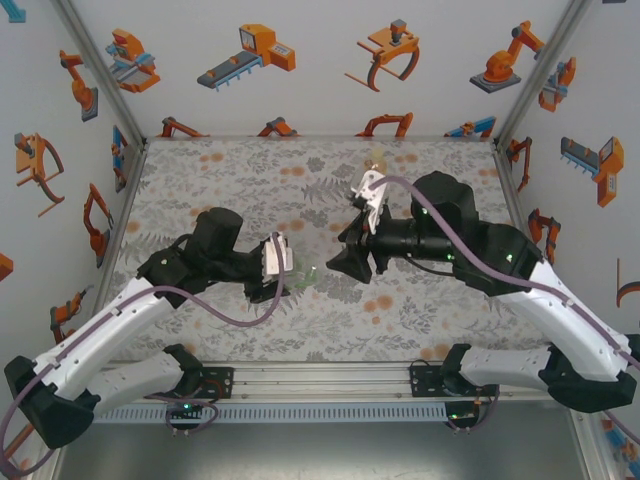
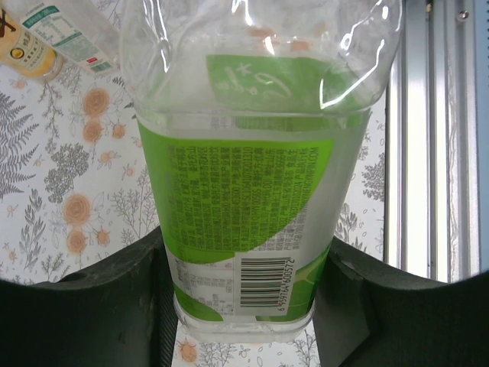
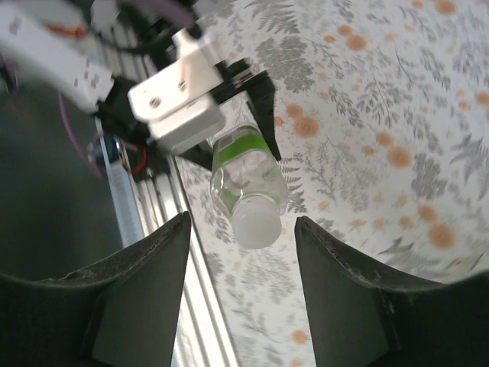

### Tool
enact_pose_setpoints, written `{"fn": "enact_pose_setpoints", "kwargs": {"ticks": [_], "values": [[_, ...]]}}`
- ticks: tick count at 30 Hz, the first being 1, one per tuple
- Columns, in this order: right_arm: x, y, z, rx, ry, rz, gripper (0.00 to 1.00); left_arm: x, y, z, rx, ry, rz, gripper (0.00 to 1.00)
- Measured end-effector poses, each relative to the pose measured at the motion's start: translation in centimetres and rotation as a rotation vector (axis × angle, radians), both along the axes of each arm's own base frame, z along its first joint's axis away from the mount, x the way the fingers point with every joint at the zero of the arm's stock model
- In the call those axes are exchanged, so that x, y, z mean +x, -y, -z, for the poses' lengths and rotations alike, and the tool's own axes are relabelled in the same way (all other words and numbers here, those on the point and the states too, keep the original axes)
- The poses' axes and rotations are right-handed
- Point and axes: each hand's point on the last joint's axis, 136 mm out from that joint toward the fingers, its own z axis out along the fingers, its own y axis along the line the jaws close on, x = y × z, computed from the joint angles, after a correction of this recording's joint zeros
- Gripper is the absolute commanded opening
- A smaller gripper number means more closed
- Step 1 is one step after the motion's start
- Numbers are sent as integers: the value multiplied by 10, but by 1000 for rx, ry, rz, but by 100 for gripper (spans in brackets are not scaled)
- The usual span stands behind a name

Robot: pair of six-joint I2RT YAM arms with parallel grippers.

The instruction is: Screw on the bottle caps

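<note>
The bottle (image 2: 252, 69) is seen as clear plastic, wrapped in a bright green label (image 2: 237, 199) with fine dark print, a white panel and a black barcode. Its cap (image 3: 256, 225) is whitish. The table cover (image 2: 69, 191) is patterned white with grey leaves and orange flowers. The walls (image 1: 300, 60) are printed white with orange-and-blue robot drawings.
</note>
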Motion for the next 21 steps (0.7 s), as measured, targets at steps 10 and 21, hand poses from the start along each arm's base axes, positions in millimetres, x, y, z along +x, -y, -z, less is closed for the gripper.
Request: {"fn": "enact_pose_setpoints", "kwargs": {"ticks": [10, 21], "values": [[-16, -8, 33, -142, 145, -223, 48, -8, 1, -5, -23, -11, 31, 0], [-10, -17, 51, -158, 169, -230, 42, -9, 0, -5, -17, -5, 41, 0]]}}
